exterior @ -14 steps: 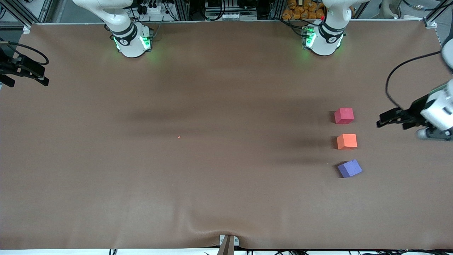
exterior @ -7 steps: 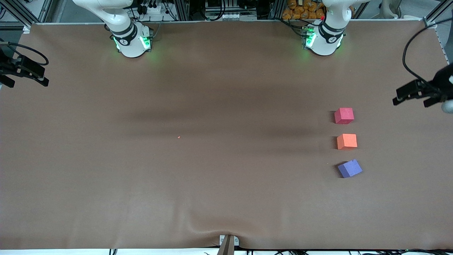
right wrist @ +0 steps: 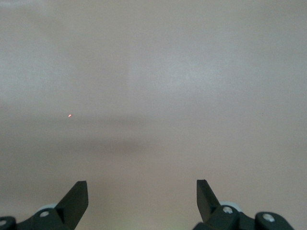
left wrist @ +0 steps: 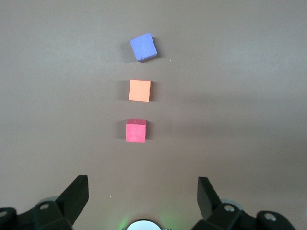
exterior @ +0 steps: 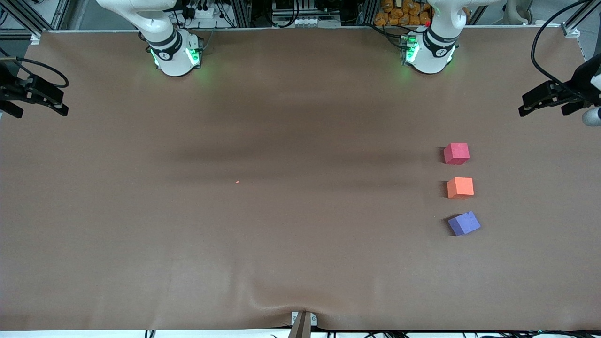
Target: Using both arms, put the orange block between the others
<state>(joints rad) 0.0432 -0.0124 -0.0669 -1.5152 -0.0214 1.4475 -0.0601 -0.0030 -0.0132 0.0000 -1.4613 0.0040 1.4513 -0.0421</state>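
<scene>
The orange block [exterior: 460,187] is sitting at the frame's right, between the red cube [exterior: 456,153] and purple cube [exterior: 464,223]. Both arms are waiting: left gripper [exterior: 544,98] hanging at the upper-right edge, right gripper [exterior: 40,96] at the upper-left edge, jaws released and holding nothing, seemingly clear of the finished row.

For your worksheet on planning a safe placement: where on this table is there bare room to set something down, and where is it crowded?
Bare brown table spreads from the right arm's end to the cube column. Crowded: the pinkish-red cube, orange block and lavender cube leave only narrow gaps. The open left gripper and open right gripper hang over the ends.
</scene>
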